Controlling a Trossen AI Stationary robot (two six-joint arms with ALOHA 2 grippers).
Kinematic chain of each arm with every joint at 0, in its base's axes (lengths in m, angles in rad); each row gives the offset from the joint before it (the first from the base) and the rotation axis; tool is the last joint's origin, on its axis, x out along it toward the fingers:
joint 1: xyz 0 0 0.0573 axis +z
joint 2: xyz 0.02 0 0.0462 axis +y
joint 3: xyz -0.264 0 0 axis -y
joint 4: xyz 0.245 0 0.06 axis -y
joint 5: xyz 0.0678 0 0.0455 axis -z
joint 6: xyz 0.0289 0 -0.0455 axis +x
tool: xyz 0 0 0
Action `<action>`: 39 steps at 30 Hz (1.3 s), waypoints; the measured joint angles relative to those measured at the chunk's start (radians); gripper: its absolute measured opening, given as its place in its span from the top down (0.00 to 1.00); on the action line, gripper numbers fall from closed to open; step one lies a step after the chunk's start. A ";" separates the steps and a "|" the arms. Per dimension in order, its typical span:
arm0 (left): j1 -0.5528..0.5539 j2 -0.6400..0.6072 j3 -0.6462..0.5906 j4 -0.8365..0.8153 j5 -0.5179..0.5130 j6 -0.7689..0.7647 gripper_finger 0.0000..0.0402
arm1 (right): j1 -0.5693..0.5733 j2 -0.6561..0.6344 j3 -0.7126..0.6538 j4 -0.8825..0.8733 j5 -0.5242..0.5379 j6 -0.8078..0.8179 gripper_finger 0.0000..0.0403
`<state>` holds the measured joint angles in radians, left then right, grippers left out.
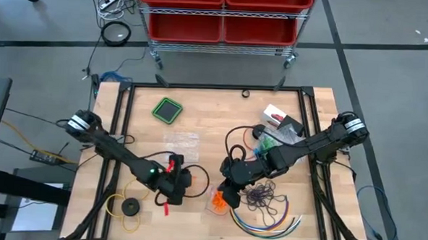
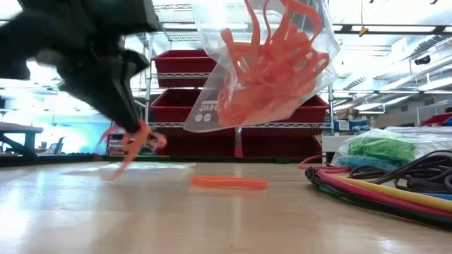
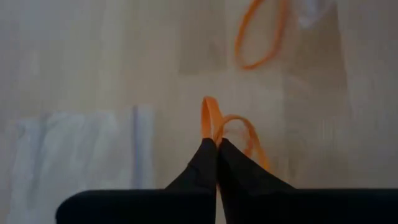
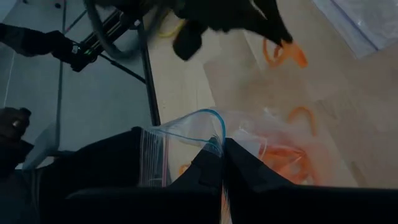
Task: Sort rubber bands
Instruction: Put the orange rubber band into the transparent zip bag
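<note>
Orange rubber band [image 3: 214,124], thin, light and limp, is pinched at its loop between the closed tips of the left gripper [image 3: 216,144]. Ahead lies a loose band [image 3: 260,34]. The right gripper [image 4: 222,149] is clamped on the rim of a clear bag [image 2: 265,60] holding orange bands; a pinch anywhere should suffice.

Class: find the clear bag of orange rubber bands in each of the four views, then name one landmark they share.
High view: the clear bag is at lower centre, at the right gripper.
Low view: upper centre, hanging above the table.
Left wrist view: only a clear corner, possibly the bag.
Right wrist view: centre, pinched by the fingers.
Shared landmark: the left gripper pinching an orange band.
</note>
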<state>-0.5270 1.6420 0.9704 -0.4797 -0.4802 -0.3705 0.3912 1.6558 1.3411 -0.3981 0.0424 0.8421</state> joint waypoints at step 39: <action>-0.100 0.007 -0.186 0.341 0.089 -0.354 0.65 | -0.002 0.000 0.000 0.000 0.009 -0.008 0.99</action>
<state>-0.6270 1.6486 0.7845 -0.1386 -0.3912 -0.7243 0.3889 1.6558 1.3411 -0.3981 0.0517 0.8341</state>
